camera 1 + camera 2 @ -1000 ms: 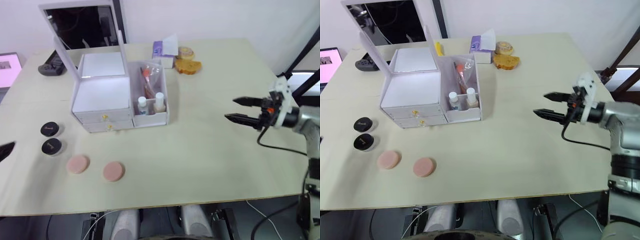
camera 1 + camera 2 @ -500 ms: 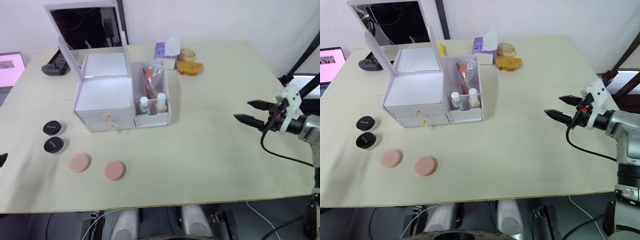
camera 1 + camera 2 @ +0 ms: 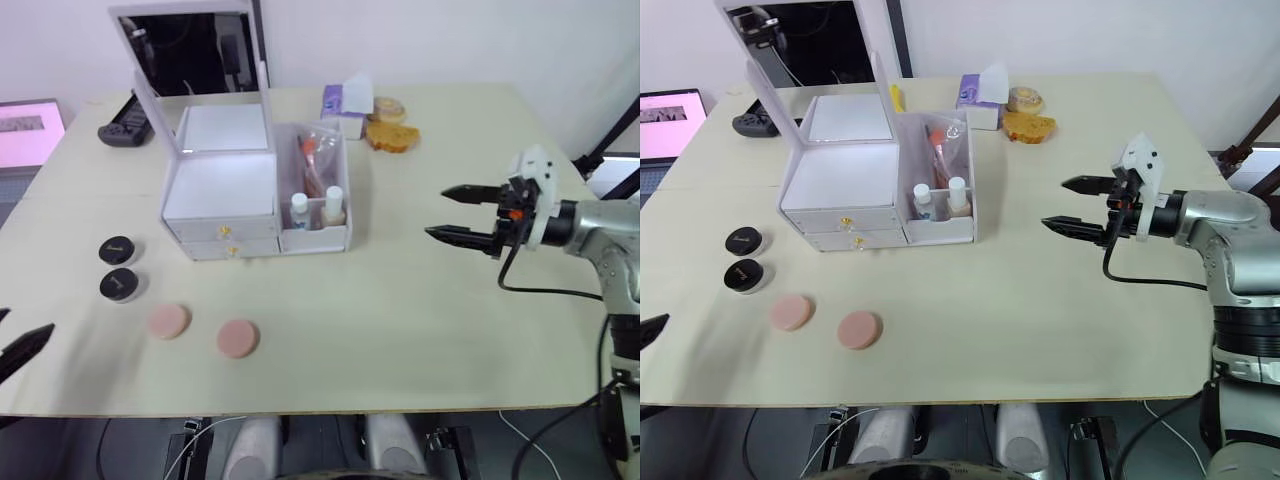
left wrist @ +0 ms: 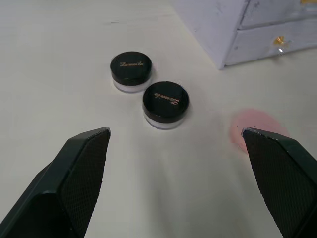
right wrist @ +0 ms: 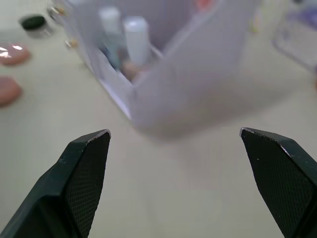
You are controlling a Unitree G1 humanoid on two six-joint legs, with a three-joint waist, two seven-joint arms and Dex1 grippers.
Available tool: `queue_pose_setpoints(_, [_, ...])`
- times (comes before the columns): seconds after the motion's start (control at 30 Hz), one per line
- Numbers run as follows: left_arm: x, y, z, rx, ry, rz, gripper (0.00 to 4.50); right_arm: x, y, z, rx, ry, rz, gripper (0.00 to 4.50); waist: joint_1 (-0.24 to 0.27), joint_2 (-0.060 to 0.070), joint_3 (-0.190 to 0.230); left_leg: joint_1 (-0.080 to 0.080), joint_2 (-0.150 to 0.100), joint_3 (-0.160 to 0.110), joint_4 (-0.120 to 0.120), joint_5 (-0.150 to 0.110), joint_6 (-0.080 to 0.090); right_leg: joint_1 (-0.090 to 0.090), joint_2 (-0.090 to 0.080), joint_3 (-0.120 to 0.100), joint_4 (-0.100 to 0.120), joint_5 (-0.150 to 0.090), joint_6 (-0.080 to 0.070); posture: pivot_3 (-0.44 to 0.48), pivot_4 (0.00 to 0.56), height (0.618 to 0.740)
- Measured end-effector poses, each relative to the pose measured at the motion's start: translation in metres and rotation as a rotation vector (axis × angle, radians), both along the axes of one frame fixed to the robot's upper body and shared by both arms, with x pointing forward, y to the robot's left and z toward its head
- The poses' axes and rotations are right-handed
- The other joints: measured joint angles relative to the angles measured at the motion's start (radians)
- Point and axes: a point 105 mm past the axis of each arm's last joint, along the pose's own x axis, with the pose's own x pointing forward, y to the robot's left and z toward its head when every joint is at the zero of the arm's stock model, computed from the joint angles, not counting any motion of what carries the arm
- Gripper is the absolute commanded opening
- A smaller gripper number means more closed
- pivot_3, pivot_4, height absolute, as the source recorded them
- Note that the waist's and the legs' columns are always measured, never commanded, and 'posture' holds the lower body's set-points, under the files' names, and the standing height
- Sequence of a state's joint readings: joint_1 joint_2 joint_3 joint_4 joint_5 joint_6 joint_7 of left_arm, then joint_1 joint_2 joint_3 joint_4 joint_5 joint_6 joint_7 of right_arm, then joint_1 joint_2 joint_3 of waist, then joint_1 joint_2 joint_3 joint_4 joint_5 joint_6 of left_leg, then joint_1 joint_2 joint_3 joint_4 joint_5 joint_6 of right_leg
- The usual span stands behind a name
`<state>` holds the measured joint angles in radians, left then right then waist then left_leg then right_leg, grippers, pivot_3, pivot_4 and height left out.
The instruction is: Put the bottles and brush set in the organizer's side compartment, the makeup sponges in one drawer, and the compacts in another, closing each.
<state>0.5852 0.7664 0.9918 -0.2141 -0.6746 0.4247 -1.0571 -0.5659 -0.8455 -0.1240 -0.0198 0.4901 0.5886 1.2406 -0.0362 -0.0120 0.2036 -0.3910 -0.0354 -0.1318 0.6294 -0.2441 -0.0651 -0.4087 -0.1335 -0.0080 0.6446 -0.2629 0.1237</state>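
Observation:
The white organizer (image 3: 220,190) stands with its mirror lid up and both front drawers shut. Its side compartment (image 3: 320,235) holds the two bottles (image 3: 299,210) and the bagged brush set (image 3: 312,158). Two black compacts (image 3: 117,249) lie left of the organizer, with two pink makeup sponges (image 3: 167,321) in front of it. My left gripper (image 4: 176,131) is open at the table's left front edge, short of the compacts (image 4: 165,100). My right gripper (image 3: 445,213) is open and empty, level with the side compartment (image 5: 198,74) and to its right.
A purple tissue pack (image 3: 342,100), a brown pastry (image 3: 392,135) and a round snack (image 3: 390,106) lie at the back to the right of the organizer. A black controller (image 3: 125,130) and a pink screen (image 3: 30,120) are at the back left.
The camera has shifted. My right gripper has moved left, closer to the side compartment, still open. My left gripper reaches further in at the left edge.

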Motion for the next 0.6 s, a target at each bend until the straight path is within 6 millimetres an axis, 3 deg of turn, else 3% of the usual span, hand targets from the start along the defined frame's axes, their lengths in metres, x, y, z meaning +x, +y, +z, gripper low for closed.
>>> queue_pose_setpoints(0.13, [0.002, -0.025, 0.002, 0.098, 0.023, -0.127, 4.47, -0.016, 0.023, -0.001, -0.006, 0.039, 0.169, 4.44, 0.017, 0.0, 0.0, 0.0, 0.0, 0.001, 0.0, 0.0, 0.0, 0.0, 0.0, 0.0, 0.0, 0.0, -0.001, 0.0, 0.15, 0.74])
queue_pose_setpoints(0.23, [0.009, -0.039, 0.009, 0.067, 0.0, -0.198, 4.47, -0.022, 0.043, -0.009, -0.006, 0.065, 0.243, 4.44, 0.022, 0.0, 0.0, 0.0, 0.0, 0.0, 0.0, 0.0, 0.0, 0.0, 0.001, 0.0, 0.0, 0.0, -0.001, 0.0, 0.15, 0.74])
queue_pose_setpoints(0.4, [0.018, -0.083, 0.026, -0.02, -0.043, -0.38, 4.47, -0.035, 0.069, -0.006, 0.033, 0.08, 0.317, 4.44, 0.023, 0.0, 0.0, -0.001, 0.0, 0.0, 0.0, 0.0, 0.0, -0.001, 0.001, 0.0, -0.001, 0.0, -0.001, 0.0, 0.15, 0.74])
queue_pose_setpoints(0.6, [0.044, -0.112, 0.035, -0.097, -0.158, -0.306, 4.47, -0.038, 0.094, 0.001, 0.075, 0.012, 0.285, 4.44, 0.02, -0.001, -0.001, 0.0, 0.0, 0.0, 0.001, 0.0, 0.0, 0.0, 0.001, 0.001, 0.0, 0.003, 0.002, 0.0, 0.15, 0.74])
